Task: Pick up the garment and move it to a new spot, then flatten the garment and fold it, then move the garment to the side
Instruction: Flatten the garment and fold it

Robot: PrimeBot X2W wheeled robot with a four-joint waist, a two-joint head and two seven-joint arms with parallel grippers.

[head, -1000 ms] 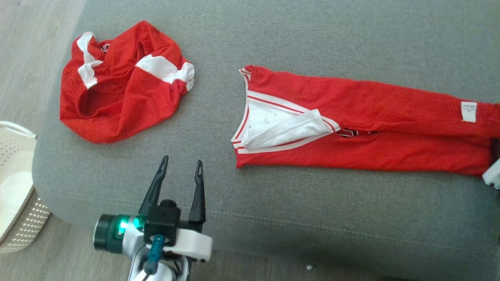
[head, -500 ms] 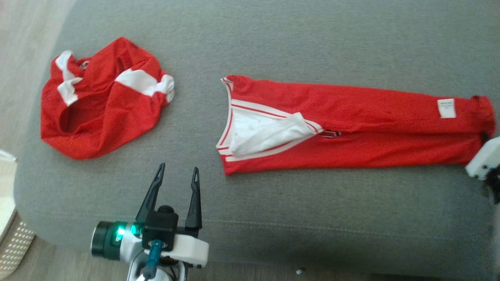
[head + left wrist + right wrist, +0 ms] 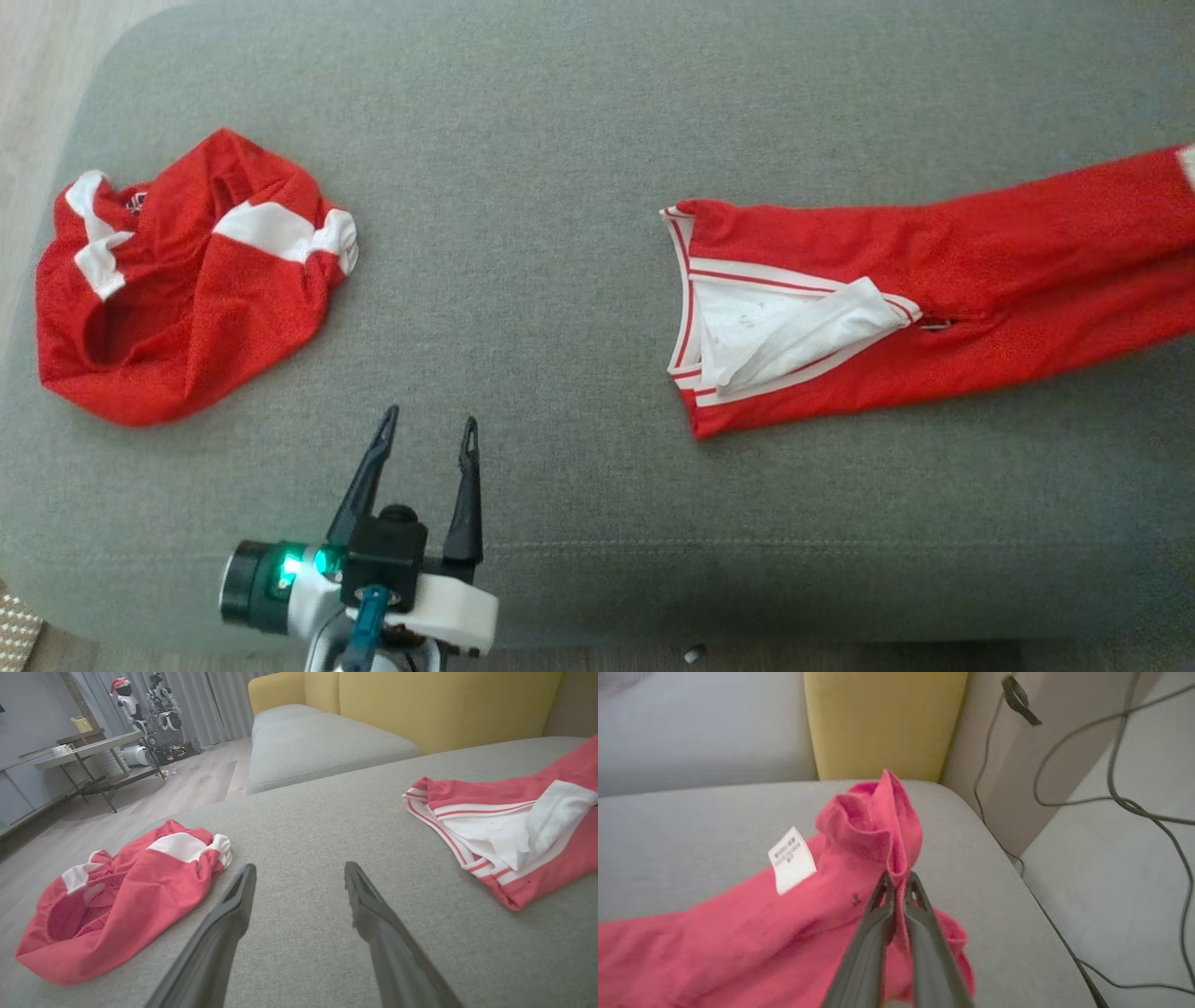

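A long red garment (image 3: 934, 308) with white trim lies folded lengthwise on the grey cushion (image 3: 560, 140), its neck end toward the middle and its far end past the right edge of the head view. In the right wrist view my right gripper (image 3: 899, 879) is shut on the garment's (image 3: 784, 924) bunched hem, lifted slightly near the white label (image 3: 791, 858). My left gripper (image 3: 429, 422) is open and empty above the cushion's front edge. In the left wrist view its fingers (image 3: 300, 868) point between this garment (image 3: 514, 830) and a crumpled one.
A crumpled red and white garment (image 3: 187, 280) lies at the cushion's left end. A yellow sofa back (image 3: 882, 723) and loose cables (image 3: 1111, 798) are beyond the cushion's right corner. A pale basket corner (image 3: 14, 630) shows at the lower left.
My right gripper has shut on the long garment's hem and dragged it to the right, widening the gap to the crumpled garment. The head camera has also shifted. The left gripper stays open.
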